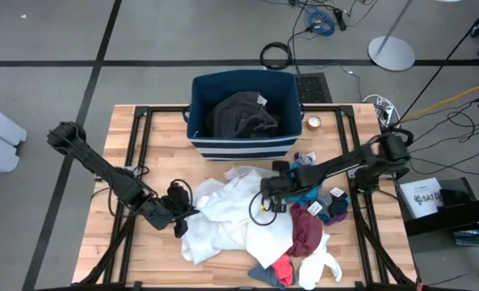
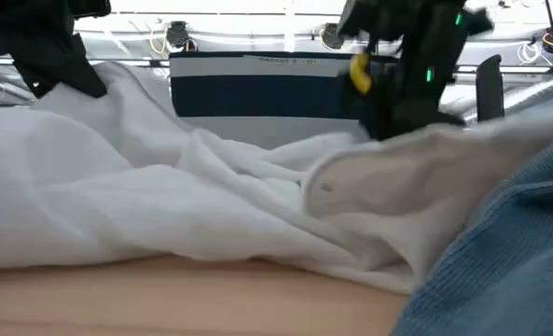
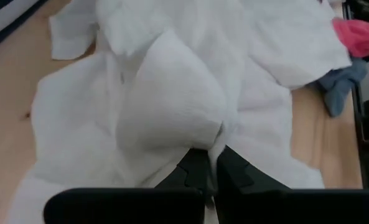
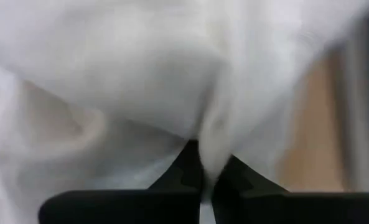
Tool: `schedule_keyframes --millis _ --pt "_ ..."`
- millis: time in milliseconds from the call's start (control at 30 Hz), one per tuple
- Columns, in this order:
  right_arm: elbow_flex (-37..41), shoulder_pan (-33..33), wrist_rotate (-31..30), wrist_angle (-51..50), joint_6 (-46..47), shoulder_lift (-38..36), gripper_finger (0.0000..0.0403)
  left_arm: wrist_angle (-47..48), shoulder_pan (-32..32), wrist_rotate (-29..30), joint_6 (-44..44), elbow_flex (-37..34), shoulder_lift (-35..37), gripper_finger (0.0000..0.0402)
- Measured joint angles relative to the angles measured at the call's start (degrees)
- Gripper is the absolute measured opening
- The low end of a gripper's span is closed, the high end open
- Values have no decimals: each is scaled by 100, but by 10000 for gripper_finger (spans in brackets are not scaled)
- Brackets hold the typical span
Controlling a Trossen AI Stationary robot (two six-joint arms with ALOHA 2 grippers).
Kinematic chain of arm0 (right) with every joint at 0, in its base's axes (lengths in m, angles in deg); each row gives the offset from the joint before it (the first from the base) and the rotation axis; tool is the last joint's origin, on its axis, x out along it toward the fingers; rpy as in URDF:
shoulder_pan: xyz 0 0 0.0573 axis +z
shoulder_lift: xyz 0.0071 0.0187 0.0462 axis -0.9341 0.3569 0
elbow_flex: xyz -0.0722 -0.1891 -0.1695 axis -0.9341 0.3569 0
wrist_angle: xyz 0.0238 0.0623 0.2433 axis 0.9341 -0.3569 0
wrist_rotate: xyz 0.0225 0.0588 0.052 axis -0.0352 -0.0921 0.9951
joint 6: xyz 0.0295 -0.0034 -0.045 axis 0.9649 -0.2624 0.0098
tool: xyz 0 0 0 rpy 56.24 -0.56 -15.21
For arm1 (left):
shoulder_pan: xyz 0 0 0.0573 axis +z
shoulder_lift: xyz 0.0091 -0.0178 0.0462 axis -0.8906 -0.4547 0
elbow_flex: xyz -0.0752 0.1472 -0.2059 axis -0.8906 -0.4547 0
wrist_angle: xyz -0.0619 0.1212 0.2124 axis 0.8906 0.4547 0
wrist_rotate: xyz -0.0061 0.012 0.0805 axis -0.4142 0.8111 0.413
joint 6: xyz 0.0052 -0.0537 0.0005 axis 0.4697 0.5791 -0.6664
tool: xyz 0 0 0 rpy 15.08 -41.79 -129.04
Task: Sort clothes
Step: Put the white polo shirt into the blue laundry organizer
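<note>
A large white garment (image 1: pixel 227 212) lies crumpled in the middle of the wooden table. My left gripper (image 1: pixel 179 213) is shut on its left edge, and my right gripper (image 1: pixel 265 196) is shut on its upper right part. To the right of it lie a maroon piece (image 1: pixel 308 230), a red piece (image 1: pixel 283 267), a blue-grey piece (image 1: pixel 263 277), a white sock (image 1: pixel 320 271) and small dark and teal pieces (image 1: pixel 333 207). A dark grey garment (image 1: pixel 241 115) sits inside the navy striped bin (image 1: pixel 197 129) at the far edge. My left gripper pinches a bunched fold of the white garment (image 3: pixel 204 138) between its two fingers, slanting down from the table's left. The cloth rises toward the fingers (image 2: pixel 117 89) while the rest lies on the table. One layer or several, I cannot tell. My right gripper pinches a raised fold of the white garment (image 4: pixel 210 140) between its two fingers, pointing steeply down from the table's right. The fold runs up between the fingers. The cloth around it lies slack on the table.
The table's black frame rails (image 1: pixel 138 153) run along both sides. A small round object (image 1: pixel 313 122) sits right of the bin. Bare wood (image 1: pixel 154 259) shows at the near left. Cables and a stand base lie on the floor beyond the table.
</note>
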Motion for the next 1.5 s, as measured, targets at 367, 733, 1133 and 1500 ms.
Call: schedule_keyframes --millis 367,733,1133,1500 --pt "-921 296 553 -1068 1164 -1131 1 -1396 511 -82 -500 2 -911 15" --pt "-1593 649 780 459 979 -108 0 -1736 1009 -691 -898 42 -981 20" --pt "-2789 627 775 516 514 942 0 1136 1083 -1318 -843 844 -129 105" --pt "-3199 446 398 203 620 985 0 2327 1026 -1700 -775 1185 1127 107"
